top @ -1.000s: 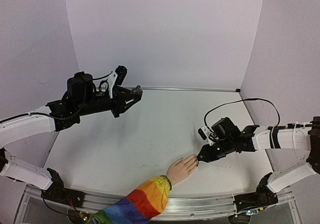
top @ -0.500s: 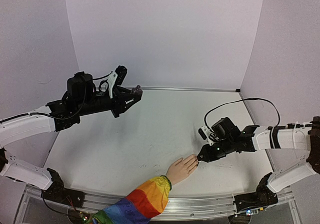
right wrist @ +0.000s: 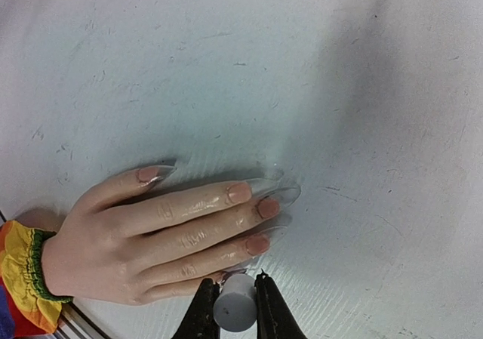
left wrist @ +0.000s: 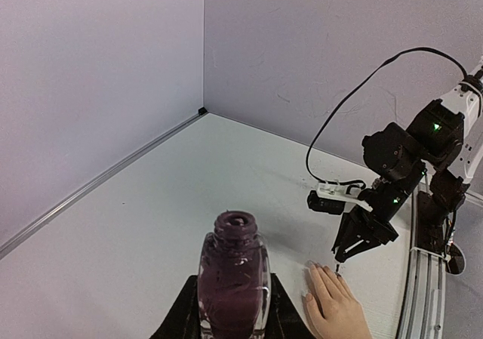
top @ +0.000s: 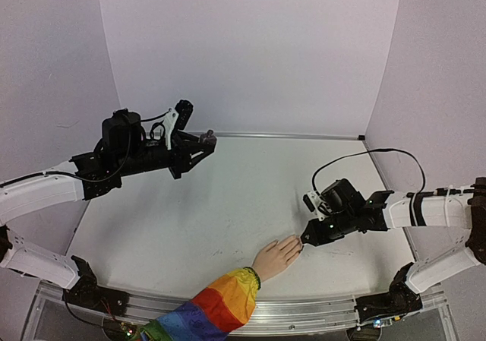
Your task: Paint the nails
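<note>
Nails [right wrist: 259, 207] just ahead of right fingers [right wrist: 202, 312], grey cylinder [right wrist: 235, 312] between

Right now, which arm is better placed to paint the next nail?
Right. The right hand holds the brush at the mannequin's nails; the left hand holds the open bottle, far off.

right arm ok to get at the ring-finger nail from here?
Probably yes. The right fingers, shut on the brush cap, sit right beside the mannequin hand, and the ring-finger nail lies face up with nothing over it. The bottle, in the left fingers, is far off.
</note>
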Controlling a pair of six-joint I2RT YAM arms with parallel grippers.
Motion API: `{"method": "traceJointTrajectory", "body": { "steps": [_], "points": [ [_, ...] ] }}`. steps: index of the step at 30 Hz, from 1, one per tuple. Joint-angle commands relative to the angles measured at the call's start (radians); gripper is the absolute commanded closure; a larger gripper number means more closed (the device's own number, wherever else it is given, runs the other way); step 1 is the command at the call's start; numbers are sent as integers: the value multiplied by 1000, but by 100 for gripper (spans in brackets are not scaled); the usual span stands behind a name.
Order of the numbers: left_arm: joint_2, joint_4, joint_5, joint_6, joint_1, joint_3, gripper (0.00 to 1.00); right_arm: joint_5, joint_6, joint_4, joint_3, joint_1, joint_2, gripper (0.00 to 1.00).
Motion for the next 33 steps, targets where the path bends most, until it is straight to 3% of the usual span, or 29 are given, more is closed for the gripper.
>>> {"method": "traceJointTrajectory", "body": {
  "steps": [1,16,33],
  "points": [
    [-10,37,12,3,4,29,100,40,15,-30,30,6,-15,100],
    [-3,37,18,0,4,33,100,-70,-38,-28,23,6,-33,100],
    [-4,37,16,0,4,31,100,-74,-45,-10,35,8,0,100]
  ]
}}
